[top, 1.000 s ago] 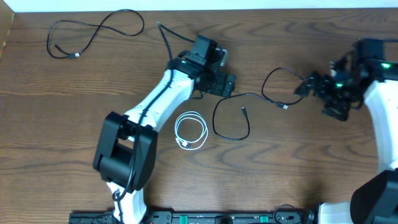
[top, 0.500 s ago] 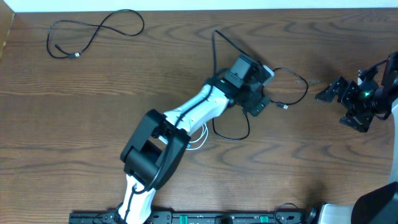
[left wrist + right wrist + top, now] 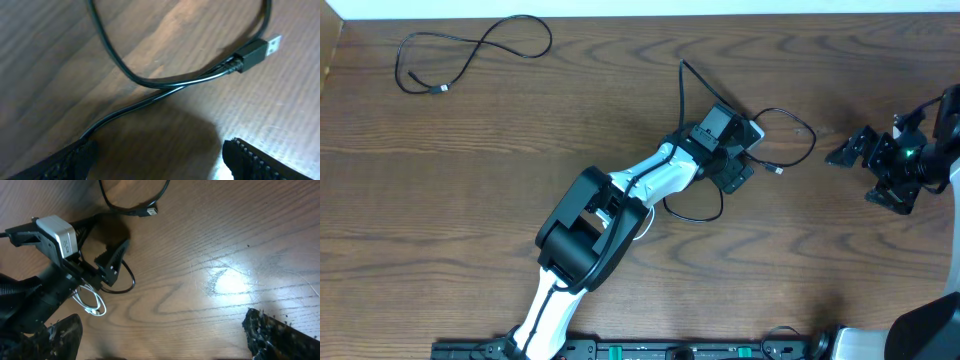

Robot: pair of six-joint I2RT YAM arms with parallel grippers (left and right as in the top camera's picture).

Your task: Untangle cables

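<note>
Jaws wide and empty, the left gripper (image 3: pixel 160 160) ought to centre over the black cable (image 3: pixel 150 97) before pinching, clear of the plug (image 3: pixel 255 50) at one o'clock.

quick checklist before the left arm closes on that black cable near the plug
1. Black cable lying between the left jaws: not yet, it lies ahead of them.
2. Left jaws open wide enough: ok.
3. USB plug outside the jaws: ok.
4. Right jaws open, empty, off to the side: ok.
5. White coil free of this cable: cannot tell, the left arm covers part of it overhead.
6. Second black cable lying apart in the far corner: ok.
</note>
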